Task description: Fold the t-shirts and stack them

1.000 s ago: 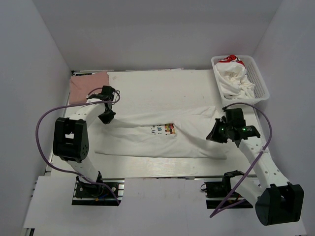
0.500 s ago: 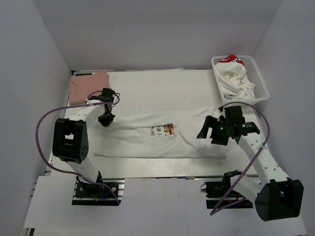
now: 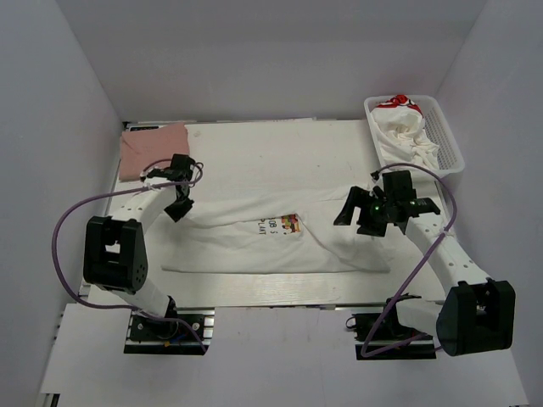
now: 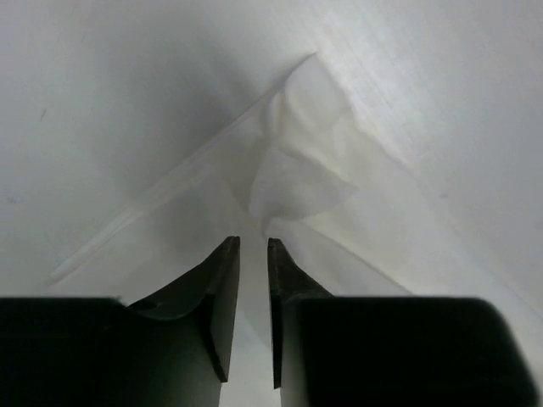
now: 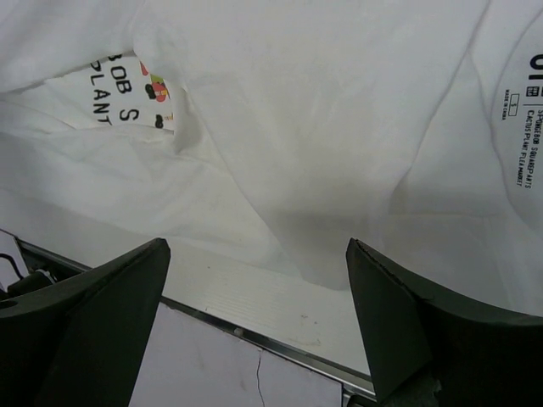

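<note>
a: where's the big white t-shirt point(image 3: 246, 242)?
b: spread crumpled across the middle of the tabletop point(image 3: 254, 140), toward its near edge. a fold hides part of the cartoon print point(image 3: 280, 223), and the lettering is cut off.
a: the others?
b: heaped t-shirts point(image 3: 403, 131) fill the basket point(image 3: 450, 140) at the far right corner, mostly buried. the pink t-shirt point(image 3: 153, 148) lies at the far left corner.
a: claws?
b: the right gripper point(image 5: 256, 246) gapes wide above the shirt, holding nothing. the left gripper point(image 4: 254, 244) is a slit apart, with no cloth visibly pinched.

T-shirt point(image 3: 254, 246) lies central; folded tee point(image 3: 153, 151) far left; basket point(image 3: 447, 140) (holding tees point(image 3: 405, 136)) far right.
</note>
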Action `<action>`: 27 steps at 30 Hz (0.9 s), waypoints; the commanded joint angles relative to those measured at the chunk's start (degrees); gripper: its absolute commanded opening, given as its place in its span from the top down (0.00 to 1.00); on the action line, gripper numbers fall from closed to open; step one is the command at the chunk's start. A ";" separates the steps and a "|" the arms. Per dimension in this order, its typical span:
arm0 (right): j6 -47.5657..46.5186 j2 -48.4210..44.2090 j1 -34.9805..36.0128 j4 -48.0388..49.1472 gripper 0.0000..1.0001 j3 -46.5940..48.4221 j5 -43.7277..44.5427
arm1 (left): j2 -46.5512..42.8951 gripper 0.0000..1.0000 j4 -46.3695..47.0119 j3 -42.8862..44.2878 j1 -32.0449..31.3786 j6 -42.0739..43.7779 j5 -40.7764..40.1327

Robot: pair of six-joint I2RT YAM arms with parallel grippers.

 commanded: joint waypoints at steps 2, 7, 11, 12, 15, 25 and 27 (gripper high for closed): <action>-0.87 -0.53 0.04 1.37 0.10 -1.29 -1.29 | -4.39 0.55 -3.84 -7.12 0.20 -4.82 0.05; -2.01 -0.97 -0.05 1.02 0.10 -0.69 -0.59 | -8.26 0.03 -8.95 -8.11 0.73 -6.15 -1.62; -2.72 -0.71 0.04 2.42 0.10 1.43 0.46 | -12.13 0.00 -6.94 -3.54 0.73 -4.22 -0.59; -2.55 -0.62 0.04 2.68 0.10 1.69 0.38 | -12.83 0.00 -5.54 -1.70 0.73 -3.60 0.13; -2.11 0.08 0.04 3.47 0.10 2.75 -0.15 | -12.84 0.00 -2.82 0.25 0.73 -2.20 1.28; 1.85 6.93 2.14 19.20 0.10 1.08 -7.09 | -2.04 0.00 15.74 0.86 -0.32 5.72 18.67; 1.94 10.27 2.85 19.91 0.10 1.42 -6.48 | 2.60 0.00 15.14 0.86 -0.32 6.33 17.37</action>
